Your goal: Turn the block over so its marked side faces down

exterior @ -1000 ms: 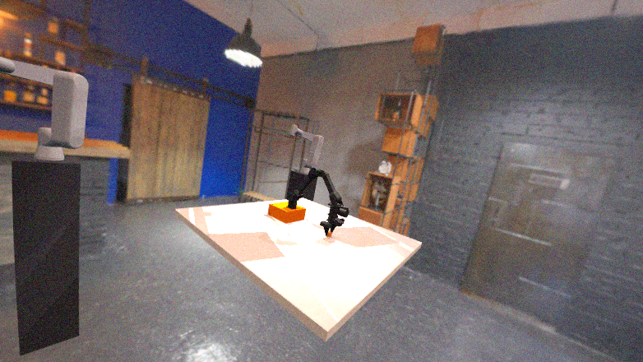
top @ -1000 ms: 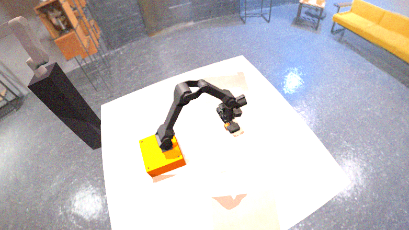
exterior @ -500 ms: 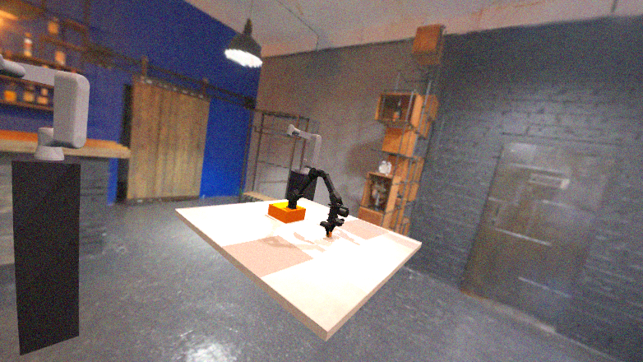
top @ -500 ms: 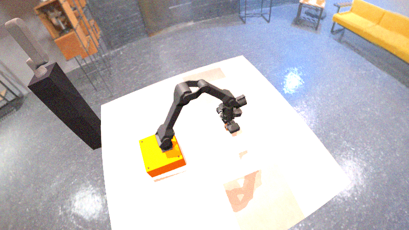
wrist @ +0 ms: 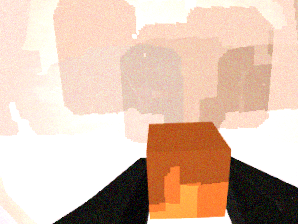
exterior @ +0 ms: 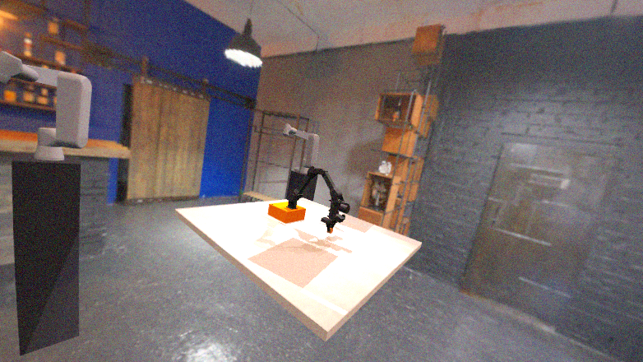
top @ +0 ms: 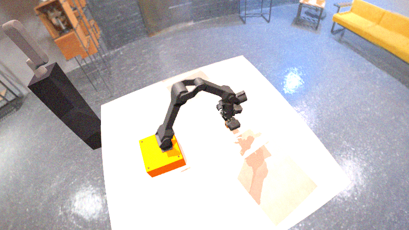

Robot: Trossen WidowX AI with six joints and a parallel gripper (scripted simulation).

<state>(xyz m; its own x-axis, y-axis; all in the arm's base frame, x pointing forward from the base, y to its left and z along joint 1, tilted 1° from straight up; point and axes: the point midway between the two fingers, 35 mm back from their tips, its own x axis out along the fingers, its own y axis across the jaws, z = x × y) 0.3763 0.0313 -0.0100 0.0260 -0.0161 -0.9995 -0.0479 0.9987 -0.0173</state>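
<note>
The black parallel-jaw hand (top: 228,123) (exterior: 330,225) (wrist: 182,165) is clamped on the small orange cube-shaped block (top: 225,124) (exterior: 330,230) (wrist: 189,165), one finger at the block's nine o'clock side and the other at its three o'clock side in the wrist view. The block lies directly between the fingertips, below the wrist; no long axis is evident. In the top view the pair sits at about two o'clock from the yellow-orange box-shaped base (top: 152,154) (exterior: 286,212), over the pale, flat surface (top: 200,194) (exterior: 359,279). Whether the block touches the surface cannot be told, nor can its marked side. The turn probably requires lift clearance, then wrist rotation; a weak grip could let it slip.
</note>
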